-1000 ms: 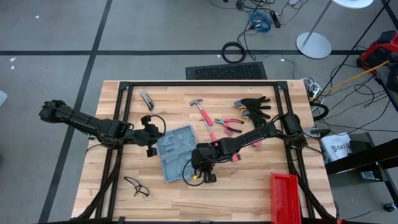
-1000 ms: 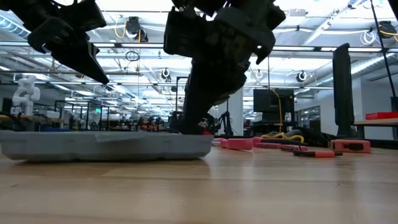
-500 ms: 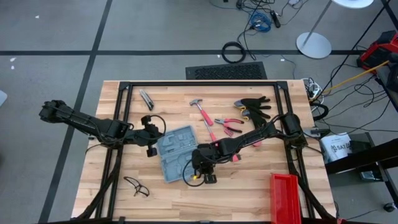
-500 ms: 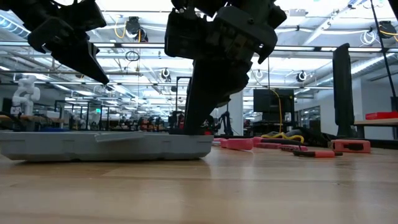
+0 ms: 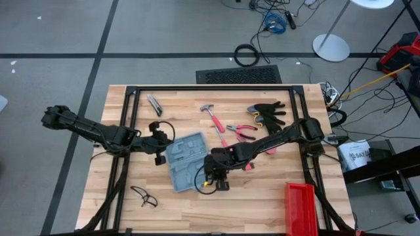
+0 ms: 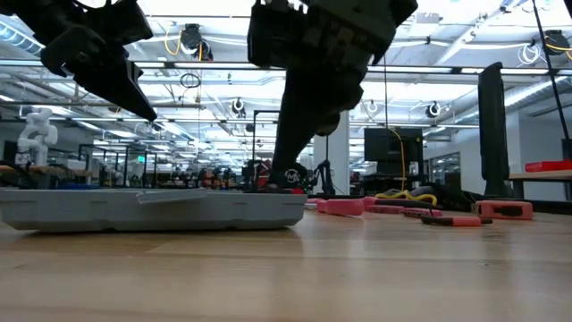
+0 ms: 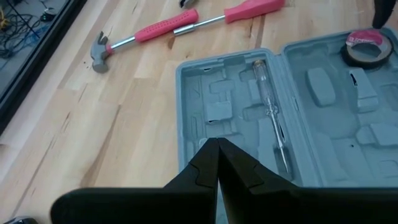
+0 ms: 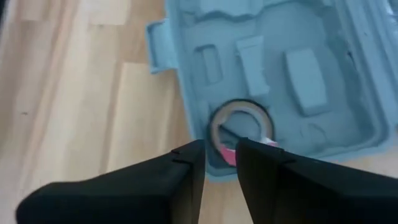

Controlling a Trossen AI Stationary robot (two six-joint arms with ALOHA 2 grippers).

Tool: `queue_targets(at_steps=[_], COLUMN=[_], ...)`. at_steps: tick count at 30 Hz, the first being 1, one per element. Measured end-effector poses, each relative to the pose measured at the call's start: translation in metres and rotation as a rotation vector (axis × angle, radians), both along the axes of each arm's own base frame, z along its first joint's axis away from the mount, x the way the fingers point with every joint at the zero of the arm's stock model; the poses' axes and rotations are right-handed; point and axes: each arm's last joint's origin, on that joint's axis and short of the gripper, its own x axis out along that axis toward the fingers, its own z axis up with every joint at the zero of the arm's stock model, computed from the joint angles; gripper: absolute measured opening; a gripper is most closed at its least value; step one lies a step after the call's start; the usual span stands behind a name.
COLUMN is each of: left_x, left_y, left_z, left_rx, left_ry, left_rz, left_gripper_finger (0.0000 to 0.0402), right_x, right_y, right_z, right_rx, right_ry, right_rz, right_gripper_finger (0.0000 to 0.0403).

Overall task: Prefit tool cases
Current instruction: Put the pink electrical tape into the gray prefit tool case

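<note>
Tool case [image 5: 186, 160] laid open at table [image 5: 262, 196] centre | tape roll [image 8: 239, 127] seated in tray | right end effector [image 8: 219, 163] narrowly parted above; left end effector [image 7: 217, 163] closed | roll to be pressed level.

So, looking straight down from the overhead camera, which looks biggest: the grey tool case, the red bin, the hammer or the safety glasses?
In the high view, largest to smallest:
1. Tool case, open and lying flat.
2. Red bin, though the picture's edge cuts it off, so this is unsure.
3. Hammer.
4. Safety glasses, close to the hammer in length.
</note>
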Motion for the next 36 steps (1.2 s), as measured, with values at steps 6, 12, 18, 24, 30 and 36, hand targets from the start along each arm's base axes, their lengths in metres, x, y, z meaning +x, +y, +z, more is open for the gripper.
queue_targets(at_steps=[6, 12, 18, 24, 30, 36], left_x=[0.000, 0.000, 0.000, 0.000, 0.000, 0.000], left_y=[0.000, 0.000, 0.000, 0.000, 0.000, 0.000], left_z=[0.000, 0.000, 0.000, 0.000, 0.000, 0.000], left_rx=[0.002, 0.002, 0.004, 0.004, 0.003, 0.001], left_ry=[0.001, 0.001, 0.004, 0.005, 0.004, 0.004], left_rz=[0.002, 0.002, 0.002, 0.003, 0.003, 0.003], left_gripper_finger=[0.0013, 0.0013, 0.0013, 0.0013, 0.0013, 0.0013], right_x=[0.002, 0.008, 0.012, 0.010, 0.007, -0.002], right_y=[-0.003, 0.000, 0.007, 0.007, 0.012, 0.024], right_z=[0.000, -0.011, -0.025, -0.010, -0.007, -0.024], right_rx=[-0.123, -0.095, -0.066, -0.072, -0.101, -0.219], right_ry=[-0.037, -0.059, -0.043, -0.086, -0.096, -0.266], right_rz=[-0.014, 0.010, 0.024, 0.015, 0.010, -0.111], right_gripper_finger=[0.0031, 0.0005, 0.0001, 0.0000, 0.0000, 0.0000])
